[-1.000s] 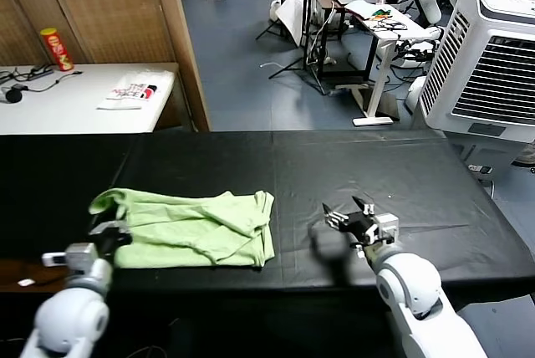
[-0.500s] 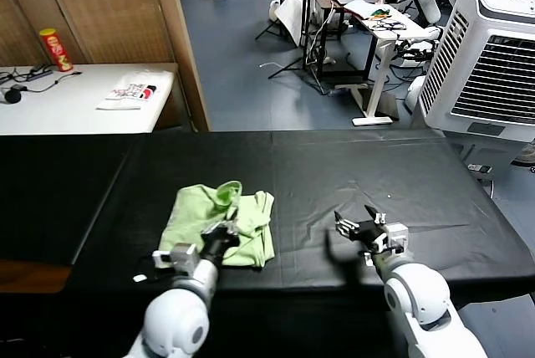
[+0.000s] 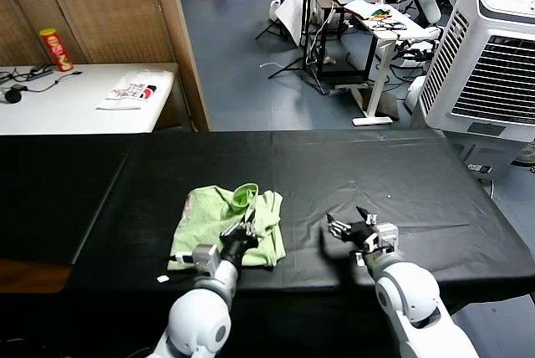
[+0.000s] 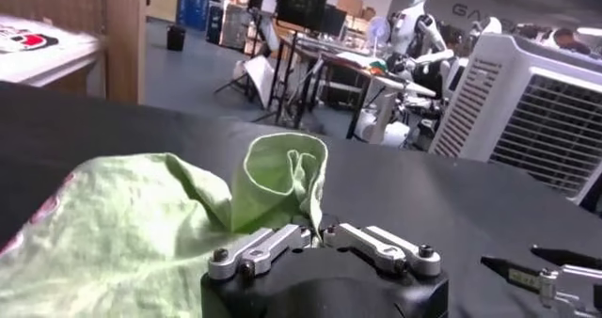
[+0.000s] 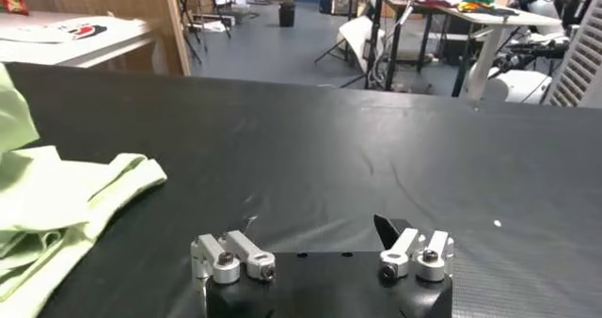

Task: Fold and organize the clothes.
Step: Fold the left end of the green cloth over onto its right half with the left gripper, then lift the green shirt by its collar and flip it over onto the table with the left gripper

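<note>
The pale lime-green shirt (image 3: pixel 216 210) lies bunched and folded over on the black table (image 3: pixel 418 174), left of centre near the front edge. A raised fold of it (image 4: pixel 282 174) stands up right in front of my left gripper (image 4: pixel 315 228). That gripper (image 3: pixel 247 228) sits at the shirt's near right edge, shut on a thin strip of the fabric. My right gripper (image 3: pixel 351 226) hovers open over bare tabletop to the right of the shirt, nothing between its fingers. In the right wrist view the shirt's edge (image 5: pixel 56 198) lies well apart from the right gripper (image 5: pixel 315 228).
A white side table (image 3: pixel 50 107) at the far left carries a small white packet (image 3: pixel 129 90) and a red can (image 3: pixel 57 48). A wooden partition (image 3: pixel 180 40) stands behind it. A large air cooler (image 3: pixel 493 65) is beyond the table's right end.
My left gripper has carried the shirt's left side across to the right, folding the cloth into a narrower bundle. The right gripper has shifted only slightly and stays open.
</note>
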`<state>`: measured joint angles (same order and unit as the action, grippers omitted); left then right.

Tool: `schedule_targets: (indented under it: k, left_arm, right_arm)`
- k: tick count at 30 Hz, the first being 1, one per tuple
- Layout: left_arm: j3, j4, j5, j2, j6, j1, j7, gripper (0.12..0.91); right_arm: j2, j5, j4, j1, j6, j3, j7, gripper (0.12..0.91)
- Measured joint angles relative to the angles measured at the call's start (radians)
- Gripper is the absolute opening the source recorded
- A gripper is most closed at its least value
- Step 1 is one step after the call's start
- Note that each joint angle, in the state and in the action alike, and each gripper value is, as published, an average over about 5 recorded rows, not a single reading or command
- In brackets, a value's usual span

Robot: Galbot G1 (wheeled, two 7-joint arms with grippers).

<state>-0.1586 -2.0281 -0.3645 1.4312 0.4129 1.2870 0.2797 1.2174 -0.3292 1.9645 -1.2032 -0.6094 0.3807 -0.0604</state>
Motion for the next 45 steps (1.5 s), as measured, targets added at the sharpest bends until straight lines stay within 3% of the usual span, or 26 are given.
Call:
schedule_targets:
  k: [4, 9, 12, 17, 21, 25, 31, 38, 45]
  left_arm:
    - [0.009, 0.039, 0.039, 0.040, -0.037, -0.004, -0.036, 0.361]
    - [0.023, 0.072, 0.068, 0.101, -0.069, 0.006, -0.078, 0.646]
    - [0.011, 0.064, 0.080, 0.117, -0.098, 0.018, -0.100, 0.762]
    - [-0.071, 0.016, 0.093, 0.077, -0.146, 0.045, -0.113, 0.797]
    - [-0.183, -0.020, 0.083, 0.006, -0.161, 0.077, -0.111, 0.798]
    - [-0.300, -0.029, 0.061, -0.047, -0.168, 0.110, -0.108, 0.798]
    - [-0.402, -0.021, 0.053, -0.054, -0.176, 0.145, -0.107, 0.798]
    - [-0.427, -0.011, 0.058, -0.042, -0.179, 0.150, -0.107, 0.798]
    - [-0.434, 0.013, 0.048, -0.039, -0.190, 0.146, -0.115, 0.798]
  right_arm:
    - [-0.004, -0.002, 0.003, 0.009, 0.022, -0.012, 0.030, 0.798]
    - [-0.022, -0.016, -0.002, 0.031, 0.052, -0.033, 0.073, 0.798]
    - [-0.036, -0.027, -0.013, 0.057, 0.071, -0.057, 0.103, 0.798]
    - [-0.032, -0.022, -0.056, 0.142, 0.093, -0.142, 0.139, 0.798]
    - [-0.004, 0.019, -0.118, 0.229, 0.103, -0.238, 0.153, 0.798]
    - [0.023, 0.072, -0.179, 0.303, 0.108, -0.334, 0.193, 0.798]
    - [0.020, 0.148, -0.223, 0.352, 0.106, -0.444, 0.240, 0.798]
    - [0.036, 0.202, -0.250, 0.355, 0.122, -0.467, 0.188, 0.798]
    - [0.056, 0.234, -0.267, 0.326, 0.130, -0.391, 0.107, 0.798]
